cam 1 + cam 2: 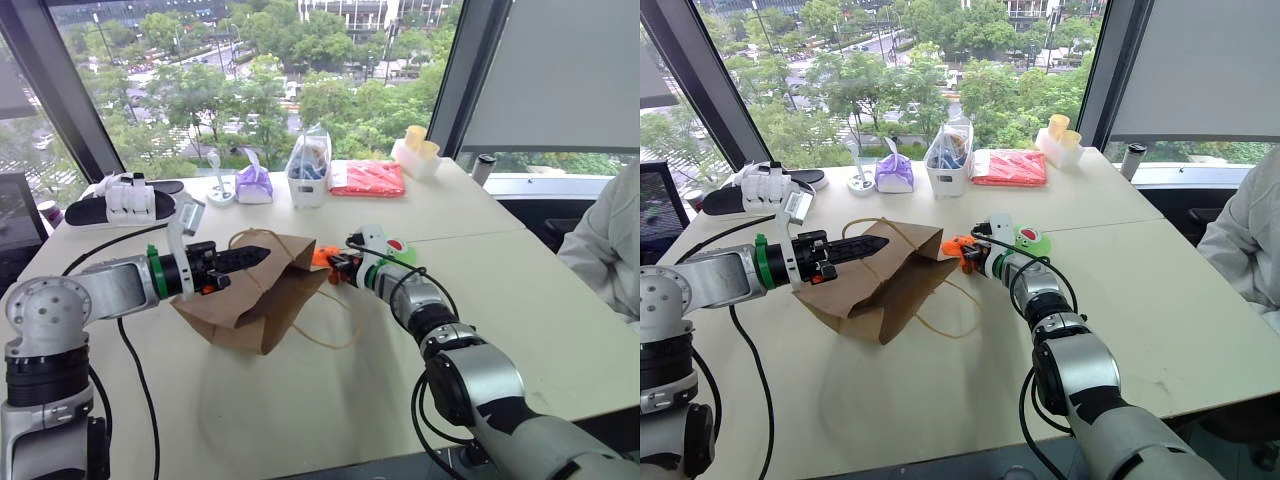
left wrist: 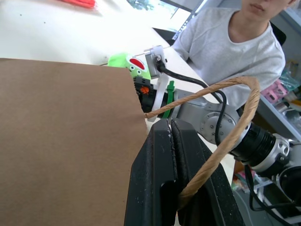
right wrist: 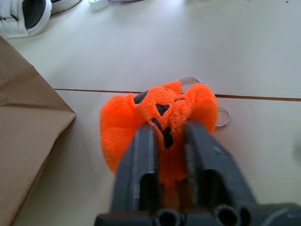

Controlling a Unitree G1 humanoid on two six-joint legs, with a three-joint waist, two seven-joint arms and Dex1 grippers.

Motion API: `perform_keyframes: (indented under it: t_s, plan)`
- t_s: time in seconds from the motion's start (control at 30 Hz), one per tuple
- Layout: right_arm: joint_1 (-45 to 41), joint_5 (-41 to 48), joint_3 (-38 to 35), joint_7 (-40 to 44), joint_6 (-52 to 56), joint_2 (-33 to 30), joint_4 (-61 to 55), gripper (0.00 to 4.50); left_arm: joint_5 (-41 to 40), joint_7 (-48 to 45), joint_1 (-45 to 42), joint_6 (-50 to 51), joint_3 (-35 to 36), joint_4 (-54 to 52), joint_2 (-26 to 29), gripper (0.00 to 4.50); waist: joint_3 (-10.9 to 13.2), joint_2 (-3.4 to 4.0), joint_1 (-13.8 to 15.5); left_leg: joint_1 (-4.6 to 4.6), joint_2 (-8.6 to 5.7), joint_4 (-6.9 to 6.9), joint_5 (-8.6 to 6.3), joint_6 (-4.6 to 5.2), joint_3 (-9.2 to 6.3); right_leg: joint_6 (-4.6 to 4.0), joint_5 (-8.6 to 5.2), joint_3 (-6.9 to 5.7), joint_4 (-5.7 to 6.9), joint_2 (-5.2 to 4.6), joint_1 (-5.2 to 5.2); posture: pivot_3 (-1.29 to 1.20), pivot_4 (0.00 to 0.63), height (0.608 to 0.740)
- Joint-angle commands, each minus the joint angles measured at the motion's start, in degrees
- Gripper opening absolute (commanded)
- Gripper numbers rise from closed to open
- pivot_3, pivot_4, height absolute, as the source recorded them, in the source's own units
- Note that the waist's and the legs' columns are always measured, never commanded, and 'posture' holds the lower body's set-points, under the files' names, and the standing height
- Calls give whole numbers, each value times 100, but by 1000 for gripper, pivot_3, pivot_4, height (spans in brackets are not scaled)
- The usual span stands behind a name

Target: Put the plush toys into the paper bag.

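- The left gripper is clamped on the paper bag's rope handle.
- The right gripper pinches the orange plush toy on the table, just beside the bag's mouth.
- The green plush toy sits just behind that wrist.

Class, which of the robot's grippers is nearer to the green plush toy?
Right. The right gripper, shut on the orange plush toy, sits beside the green plush toy; the left gripper holds the paper bag handle, farther away.

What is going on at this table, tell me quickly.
The robot is packing plush toys into the paper bag. Its left gripper is shut on the bag's handle; its right gripper has closed on the orange toy beside the bag. The green toy is just behind the right wrist.
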Motion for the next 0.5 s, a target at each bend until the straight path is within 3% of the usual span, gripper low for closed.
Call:
perform_keyframes:
  t_s: [0.03,0.2,0.33,0.5]
  plan:
    - [-79,-51,-42,24,-61,56,-51,18,-67,-52,-30,-157,124,-138,74,0,0,0,-16,0,0,0,0,0,0,0,0,0,1,0,0,0,150,740]
    - [-20,105,-224,15,-312,-77,-482,18,-27,-86,-85,-212,67,-86,62,0,0,0,-50,-1,0,0,0,0,-1,0,0,0,1,0,0,0,150,740]
    - [558,125,-160,229,-169,-544,-2326,18,14,-156,-146,-250,33,-16,67,0,1,2,-8,-8,-3,2,0,0,-5,1,0,0,1,-2,-4,0,150,740]
    - [1572,529,-214,229,1019,-925,-4770,18,65,-237,-185,-322,-45,42,28,0,0,1,51,-6,-3,-3,-2,2,-2,1,0,0,-1,-2,-5,0,150,740]
